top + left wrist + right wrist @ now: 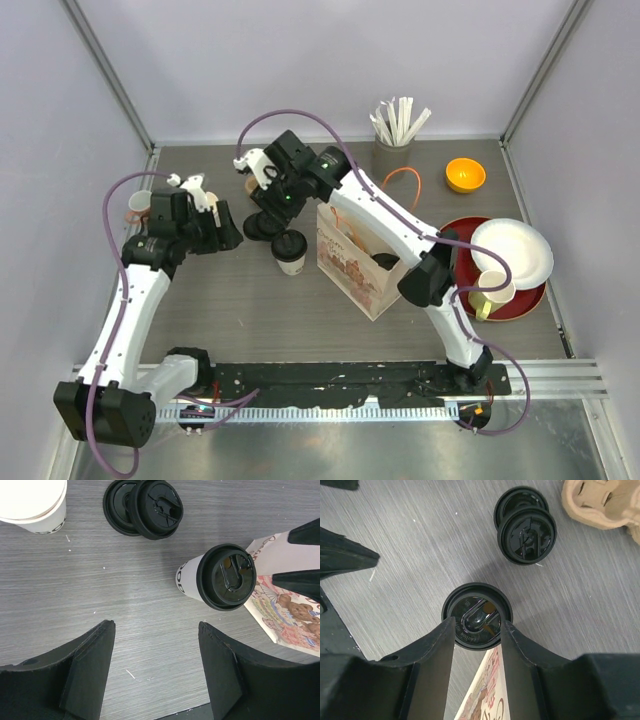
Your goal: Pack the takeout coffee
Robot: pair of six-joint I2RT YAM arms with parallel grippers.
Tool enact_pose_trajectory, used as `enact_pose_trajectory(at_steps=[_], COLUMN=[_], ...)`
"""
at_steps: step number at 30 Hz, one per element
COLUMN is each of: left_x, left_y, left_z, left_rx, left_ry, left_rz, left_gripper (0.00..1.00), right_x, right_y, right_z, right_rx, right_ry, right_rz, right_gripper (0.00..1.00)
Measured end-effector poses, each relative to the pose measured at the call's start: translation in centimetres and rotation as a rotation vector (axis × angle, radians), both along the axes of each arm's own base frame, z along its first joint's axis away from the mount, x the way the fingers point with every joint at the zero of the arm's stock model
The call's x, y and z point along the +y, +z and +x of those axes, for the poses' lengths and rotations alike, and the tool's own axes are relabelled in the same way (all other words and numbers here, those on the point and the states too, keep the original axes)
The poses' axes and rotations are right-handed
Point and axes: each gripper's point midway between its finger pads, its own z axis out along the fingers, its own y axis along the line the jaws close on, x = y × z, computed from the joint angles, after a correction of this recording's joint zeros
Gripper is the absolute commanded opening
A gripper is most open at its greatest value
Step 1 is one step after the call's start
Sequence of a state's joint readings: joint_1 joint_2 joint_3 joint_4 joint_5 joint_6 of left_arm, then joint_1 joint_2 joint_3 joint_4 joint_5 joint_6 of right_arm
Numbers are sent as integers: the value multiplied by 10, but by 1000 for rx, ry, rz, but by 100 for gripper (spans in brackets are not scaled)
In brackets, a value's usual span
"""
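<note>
**Now right fingers hover over the lidded coffee**

Seen from the right wrist, the right fingers (pixel 432 670) stand partly apart, with a narrow gap between them and nothing in it. They frame the black lid of the takeout coffee (pixel 477 607) from above and do not touch the cup. The left fingers (pixel 90 670) are spread wide over bare table (pixel 125 600) and hold nothing; the coffee lies ahead of them and to their right.

The takeout coffee stands upright on the table near its middle, a cream paper cup with its lid on. Just beside it, on its right in the top view, stands a printed paper bag (pixel 350 260) with its mouth open upward. Two spare black lids (pixel 525 527) lie overlapping on the table a little beyond the cup, and a tan cardboard carrier (pixel 600 502) sits past them. Another cream cup (pixel 32 505) stands well to the left. Far right are a red plate (pixel 525 300) carrying white paper plates (pixel 515 250) and a pale mug (pixel 490 292), with an orange bowl (pixel 465 175) behind.
</note>
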State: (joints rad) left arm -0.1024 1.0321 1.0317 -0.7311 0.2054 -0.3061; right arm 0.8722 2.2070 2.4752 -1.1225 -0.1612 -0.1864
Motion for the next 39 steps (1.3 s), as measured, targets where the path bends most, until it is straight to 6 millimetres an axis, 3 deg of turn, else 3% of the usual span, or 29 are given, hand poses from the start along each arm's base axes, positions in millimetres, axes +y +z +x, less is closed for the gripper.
enact_pose_trajectory(at_steps=[12,23,27,37,39], left_x=[-2,-4,-5,-7,-7], left_y=[-14,-14,-14,-13,-13], left_z=[-8,-11,-11,-11,-11], left_rx=[27,11,10,9,9], left_ry=[-17,-27,-31,-41,-41], left_rz=[-8,-19,-23,-27,-27], left_gripper=[70,70,69,69,69], right_x=[1,-5,-4,-1,-2], right_y=[-71,-86,-88,-91,-94], right_z=[7,9,10,10,9], right_rx=[38,40,45,47,47], right_ry=[83,133,150,157,156], right_rz=[-143,-172,-164,-154,-160], right_gripper=[50,47,33,21,14])
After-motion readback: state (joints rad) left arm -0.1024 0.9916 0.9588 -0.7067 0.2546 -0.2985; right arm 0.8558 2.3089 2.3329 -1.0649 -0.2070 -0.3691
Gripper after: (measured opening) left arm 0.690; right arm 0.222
